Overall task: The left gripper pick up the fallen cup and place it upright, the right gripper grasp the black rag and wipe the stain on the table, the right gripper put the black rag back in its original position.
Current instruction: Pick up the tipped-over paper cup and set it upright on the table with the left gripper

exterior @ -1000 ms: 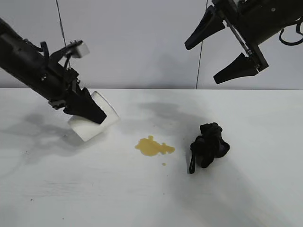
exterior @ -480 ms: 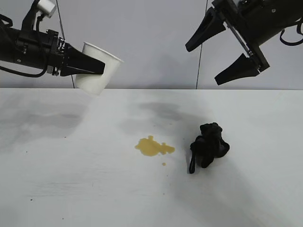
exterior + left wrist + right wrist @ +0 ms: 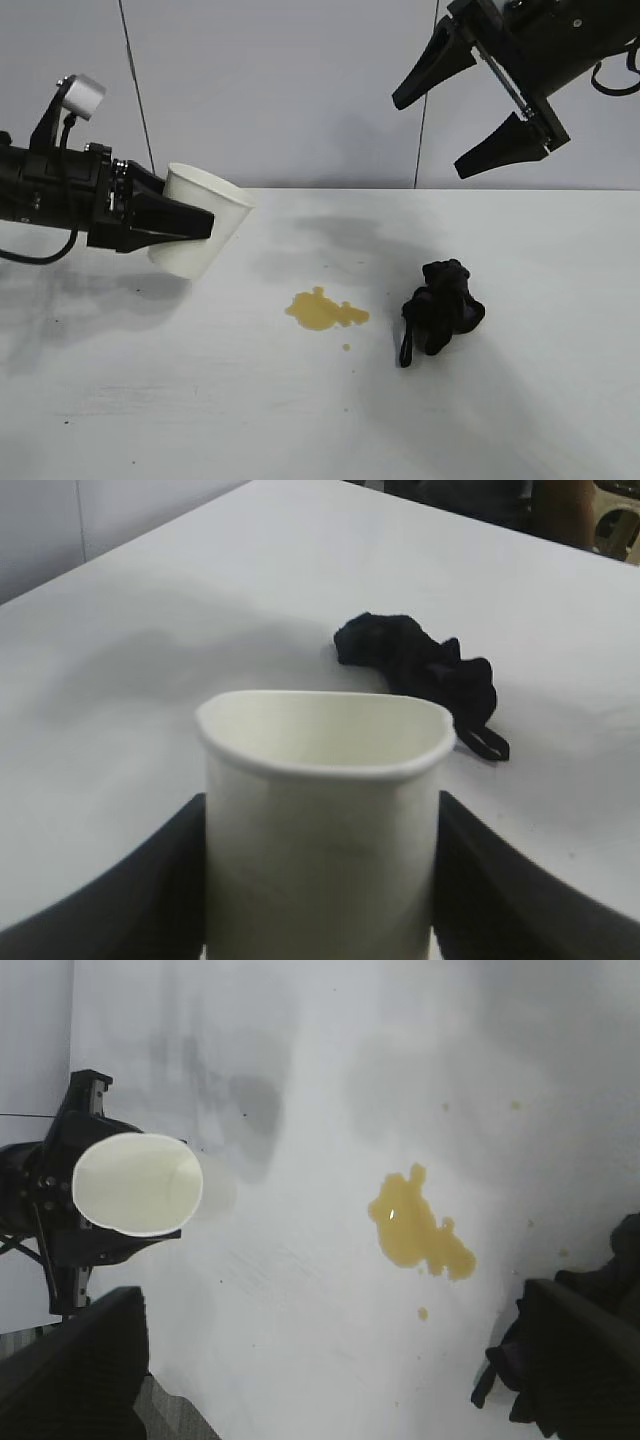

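Above the table (image 3: 120, 400), the left gripper (image 3: 190, 228) squeezes the cup's (image 3: 205, 225) sides; thin paper dents easily. Right gripper (image 3: 470, 100) hangs wide open.

You see a matt white paper cup (image 3: 203, 232) with a rolled rim, a soft, crumpled black cloth rag (image 3: 443, 305), a glossy wet yellowish-brown stain (image 3: 325, 311), and a smooth, matt white table (image 3: 200, 400) with faint grey scuffs.
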{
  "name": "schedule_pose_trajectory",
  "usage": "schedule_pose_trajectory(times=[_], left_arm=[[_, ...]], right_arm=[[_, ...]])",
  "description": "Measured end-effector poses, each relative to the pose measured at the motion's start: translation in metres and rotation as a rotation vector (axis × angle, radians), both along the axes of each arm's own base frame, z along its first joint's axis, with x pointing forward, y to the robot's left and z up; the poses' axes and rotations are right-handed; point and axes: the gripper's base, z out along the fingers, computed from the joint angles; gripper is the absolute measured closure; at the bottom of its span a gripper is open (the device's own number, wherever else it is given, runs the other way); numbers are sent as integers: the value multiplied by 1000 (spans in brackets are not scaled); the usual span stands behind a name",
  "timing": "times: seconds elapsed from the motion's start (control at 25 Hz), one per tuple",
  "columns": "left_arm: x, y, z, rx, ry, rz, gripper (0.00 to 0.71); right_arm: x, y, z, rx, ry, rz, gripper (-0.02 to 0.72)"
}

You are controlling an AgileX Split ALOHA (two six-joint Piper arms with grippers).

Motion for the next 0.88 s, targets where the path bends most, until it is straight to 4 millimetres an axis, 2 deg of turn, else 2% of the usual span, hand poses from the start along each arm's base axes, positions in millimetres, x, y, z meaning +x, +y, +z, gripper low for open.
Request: schedule_pose_trajectory(times=[0.28,0.56,0.76,0.88], left_arm=[[-1,0,-6,21,-39,-9,297],[12,-1,-41,-2,29,-18,297],[26,-3,-33,-32,-2,-21,297],[27,-3,-31,-37,-5,-21,297]], right_arm=[[0,0,0,0,0,-2,8],[-2,1,0,6,15,15,8],[-2,1,0,7,18,18,8],[-2,1,0,8,19,17,8]])
